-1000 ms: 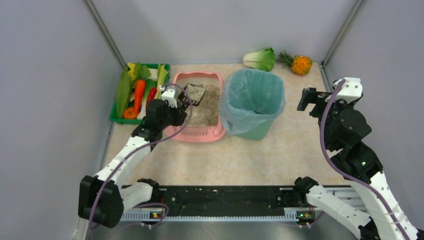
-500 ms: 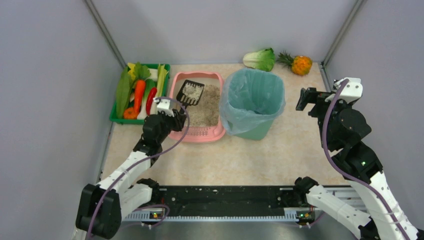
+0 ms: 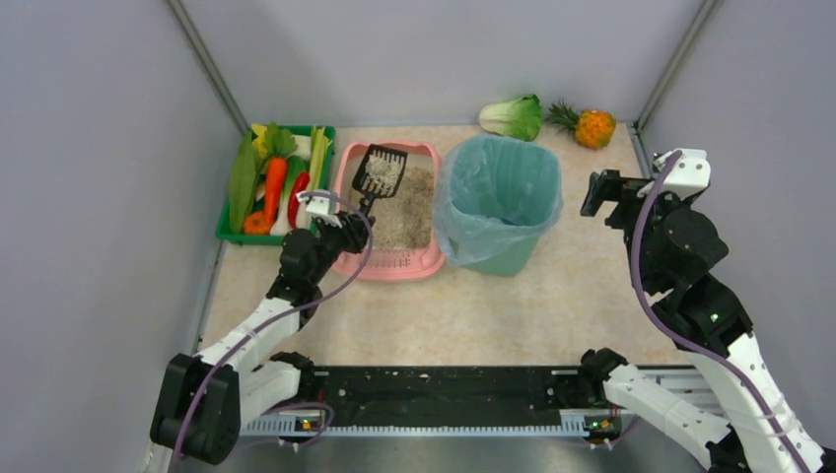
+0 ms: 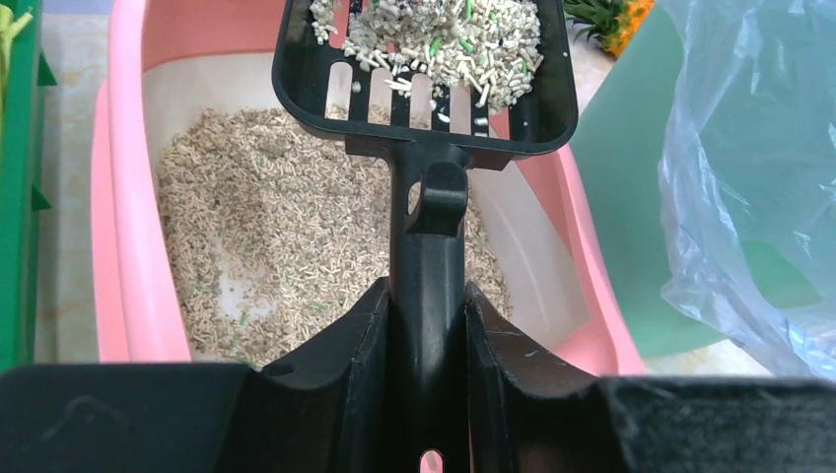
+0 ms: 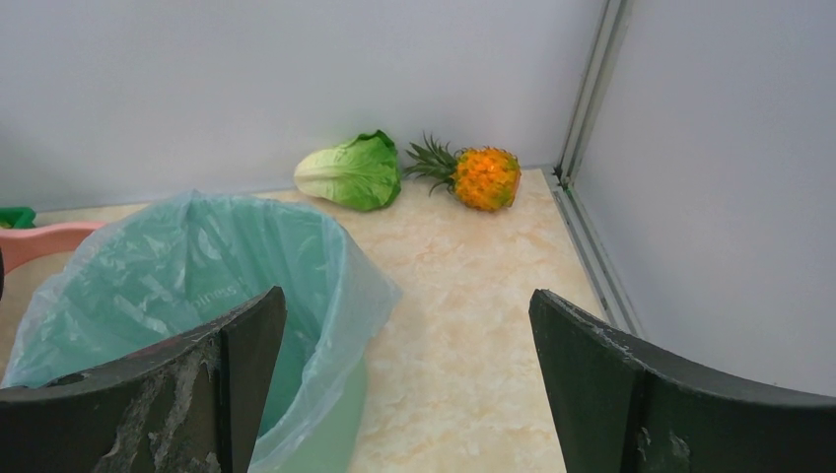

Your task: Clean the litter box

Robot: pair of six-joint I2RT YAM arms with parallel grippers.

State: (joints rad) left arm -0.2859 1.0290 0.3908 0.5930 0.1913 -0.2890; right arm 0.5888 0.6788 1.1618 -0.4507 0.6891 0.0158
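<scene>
We see left gripper (image 4: 426, 296) clamped tight on black scoop (image 4: 426, 59) handle, scoop heaped with litter above pink litter box (image 3: 389, 264), sitting between green crate (image 3: 229, 235) and teal bin (image 3: 493, 258). Right gripper (image 5: 404, 301) gapes wide, empty.

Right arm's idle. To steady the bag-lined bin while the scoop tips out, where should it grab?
Probably the bag-lined bin by its right-side rim, coming down from above, one finger inside and one outside. It stands upright and looks too wide to span, but its bag-covered rim is a thin lip, and the open right pincer hovers on that side.
</scene>
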